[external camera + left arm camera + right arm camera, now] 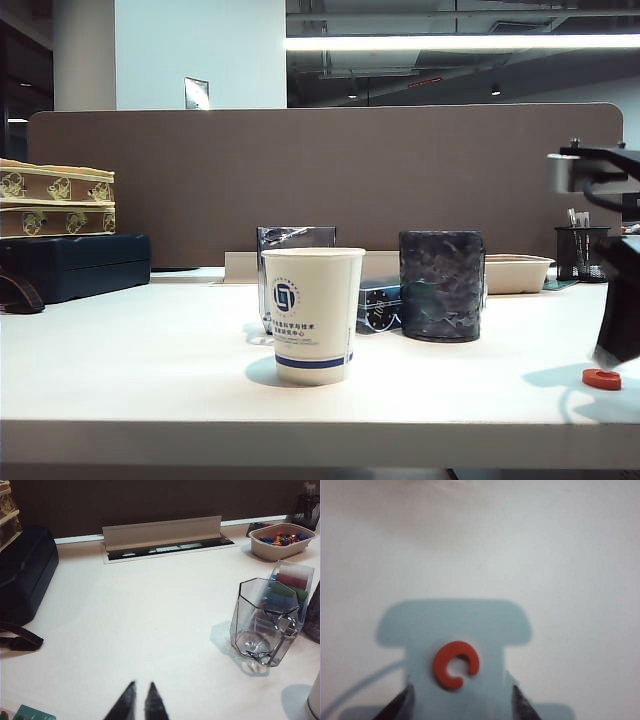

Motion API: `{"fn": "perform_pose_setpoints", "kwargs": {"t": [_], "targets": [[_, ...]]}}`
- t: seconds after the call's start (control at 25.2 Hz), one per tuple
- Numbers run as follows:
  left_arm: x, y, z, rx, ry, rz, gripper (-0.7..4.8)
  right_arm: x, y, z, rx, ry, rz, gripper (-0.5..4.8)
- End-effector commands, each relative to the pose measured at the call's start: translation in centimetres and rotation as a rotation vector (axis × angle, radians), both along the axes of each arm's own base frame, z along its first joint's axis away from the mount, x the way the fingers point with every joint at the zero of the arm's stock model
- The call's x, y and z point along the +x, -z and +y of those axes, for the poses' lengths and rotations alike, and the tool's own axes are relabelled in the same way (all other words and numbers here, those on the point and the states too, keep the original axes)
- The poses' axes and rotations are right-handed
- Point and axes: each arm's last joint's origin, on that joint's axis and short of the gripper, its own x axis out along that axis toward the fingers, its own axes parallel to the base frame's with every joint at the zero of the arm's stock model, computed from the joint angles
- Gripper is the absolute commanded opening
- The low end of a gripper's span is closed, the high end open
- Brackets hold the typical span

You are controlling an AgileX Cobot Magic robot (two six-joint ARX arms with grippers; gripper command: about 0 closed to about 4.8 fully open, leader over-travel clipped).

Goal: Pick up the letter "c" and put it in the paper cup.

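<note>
The small flat red-orange plastic letter "c" (pixel 455 664) looks smooth and matt, lying on the white bench (pixel 560 555) between the dark fingertips (pixel 395 707) of the right claw (pixel 457 705), which stand wide apart. The bench top has a smooth, faintly satin finish. The white paper cup (pixel 312 314) is matt with blue print. Ahead of the left claw (pixel 139 703), whose black tips nearly meet, stands a clear glossy faceted glass tumbler (pixel 264 622).

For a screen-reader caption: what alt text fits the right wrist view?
A small red-orange letter "c" lies flat on the white table, centred between the two open fingertips of the right end effector, inside the arm's grey shadow.
</note>
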Motion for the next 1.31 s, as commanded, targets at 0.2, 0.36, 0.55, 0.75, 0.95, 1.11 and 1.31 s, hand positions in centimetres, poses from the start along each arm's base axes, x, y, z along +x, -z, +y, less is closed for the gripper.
{"fn": "perform_pose_setpoints", "kwargs": {"t": [0.2, 0.36, 0.55, 0.75, 0.95, 1.11, 1.31], "targets": [[0.0, -0.2, 0.0, -0.001, -0.002, -0.020, 0.28, 0.4, 0.0, 0.2, 0.005, -0.007, -0.022, 2.44], [0.0, -0.2, 0.0, -0.001, -0.002, -0.020, 0.28, 0.7, 0.6, 0.3, -0.017, -0.020, 0.000, 2.44], [0.0, -0.2, 0.0, 0.000, -0.002, -0.018, 0.28, 1.0, 0.9, 0.5, -0.017, -0.020, 0.000, 2.44], [0.0, -0.2, 0.0, -0.001, -0.002, -0.018, 0.28, 1.1, 0.9, 0.5, -0.014, -0.020, -0.007, 2.44], [0.0, -0.2, 0.0, -0.001, -0.002, -0.018, 0.28, 1.1, 0.8, 0.5, -0.015, -0.017, -0.014, 2.43], [0.0, -0.2, 0.0, -0.001, -0.002, -0.018, 0.28, 1.2, 0.9, 0.5, -0.028, -0.005, -0.020, 2.44], [0.0, -0.2, 0.0, -0.001, -0.002, -0.018, 0.28, 1.5, 1.5, 0.6, -0.036, -0.006, -0.001, 2.43]]}}
